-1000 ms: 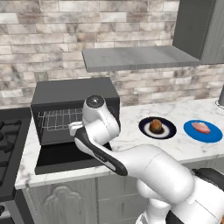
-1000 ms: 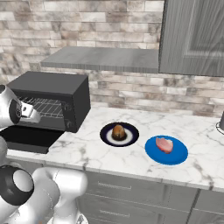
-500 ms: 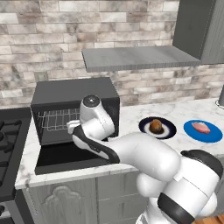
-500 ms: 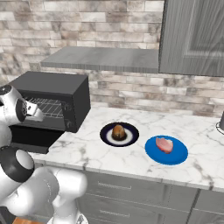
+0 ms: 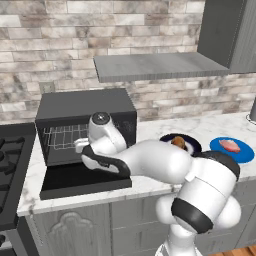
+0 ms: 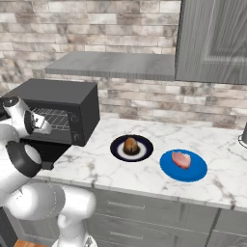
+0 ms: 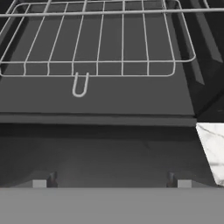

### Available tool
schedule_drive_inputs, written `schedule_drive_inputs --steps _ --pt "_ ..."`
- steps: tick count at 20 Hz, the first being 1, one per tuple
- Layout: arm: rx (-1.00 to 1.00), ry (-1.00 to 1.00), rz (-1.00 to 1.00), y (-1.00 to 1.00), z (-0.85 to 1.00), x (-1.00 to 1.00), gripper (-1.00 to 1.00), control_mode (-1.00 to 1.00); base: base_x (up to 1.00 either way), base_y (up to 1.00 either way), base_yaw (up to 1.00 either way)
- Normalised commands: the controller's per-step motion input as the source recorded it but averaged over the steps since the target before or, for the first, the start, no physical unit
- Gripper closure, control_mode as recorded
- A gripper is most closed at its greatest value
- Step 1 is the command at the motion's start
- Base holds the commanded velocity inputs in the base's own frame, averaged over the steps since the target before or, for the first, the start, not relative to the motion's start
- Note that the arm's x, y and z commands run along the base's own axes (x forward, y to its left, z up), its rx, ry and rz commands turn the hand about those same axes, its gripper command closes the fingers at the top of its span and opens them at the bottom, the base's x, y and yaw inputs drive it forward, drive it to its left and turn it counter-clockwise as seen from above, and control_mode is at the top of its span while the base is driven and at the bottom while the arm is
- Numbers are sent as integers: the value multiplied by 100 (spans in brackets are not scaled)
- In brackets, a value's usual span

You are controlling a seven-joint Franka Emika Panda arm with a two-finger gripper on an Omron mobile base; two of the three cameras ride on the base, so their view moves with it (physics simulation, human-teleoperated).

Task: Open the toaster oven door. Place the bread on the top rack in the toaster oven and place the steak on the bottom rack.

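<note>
The black toaster oven (image 5: 85, 107) stands on the counter with its door (image 5: 85, 180) folded down flat in front. Inside, the top rack (image 7: 109, 11) and the bottom rack (image 7: 100, 48) with its front loop are both bare. My gripper (image 7: 111, 183) hovers just above the lowered door (image 7: 100, 148), facing into the oven, its tips wide apart and open with nothing between them; it also shows at the oven mouth (image 5: 79, 146) (image 6: 42, 126). The bread (image 5: 177, 142) (image 6: 130, 144) sits on a dark plate to the right. The steak (image 5: 230, 146) (image 6: 182, 159) lies on a blue plate farther right.
A gas stove (image 5: 10, 160) with black grates borders the oven on the left. The marble counter (image 6: 96, 166) runs right past both plates. A grey hood (image 5: 150, 65) and a wall cabinet (image 6: 212, 38) hang above.
The hand has edged slightly left in front of the oven mouth while the elbow swung higher and forward. The door stays down, the jaws stay open, and the food has not moved.
</note>
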Motion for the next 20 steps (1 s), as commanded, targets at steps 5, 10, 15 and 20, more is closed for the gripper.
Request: schedule_drive_inputs --steps 5,10,15,20 --pt "0 0 0 29 -19 31 -100 -100 0 0 0" --pt "0 0 0 16 -12 34 -100 -100 0 0 0" --pt "0 0 0 16 -21 31 -100 -100 0 0 0" --pt "0 0 0 17 -22 30 -100 -100 0 0 0"
